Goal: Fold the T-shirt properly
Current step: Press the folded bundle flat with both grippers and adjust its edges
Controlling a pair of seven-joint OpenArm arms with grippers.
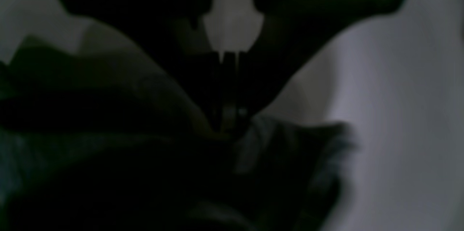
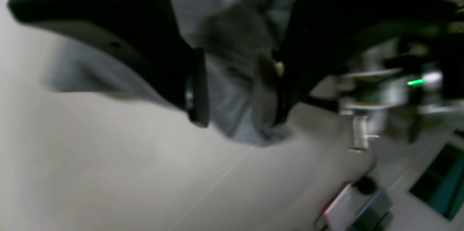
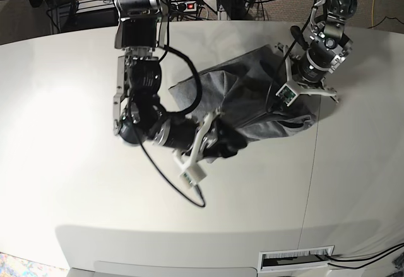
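The T-shirt [image 3: 252, 91] is a crumpled heather-grey bundle right of the table's middle, bunched between my two arms. My left gripper [image 3: 279, 102] comes down onto its right side. In the left wrist view the left gripper [image 1: 228, 124] has its fingers pressed together on a dark fold of the T-shirt [image 1: 290, 147]. My right gripper [image 3: 226, 143] is at the shirt's lower left edge. In the blurred right wrist view the right gripper [image 2: 232, 104] has its fingers [image 2: 197, 89] spread, with the T-shirt [image 2: 224, 38] hanging between them, ungripped.
The pale table [image 3: 76, 100] has a seam [image 3: 312, 170] running front to back on the right. A black cable [image 3: 164, 176] loops below the right arm. A power strip [image 3: 186, 4] and cables lie behind the table, and a vent slot [image 3: 297, 258] sits at the front edge.
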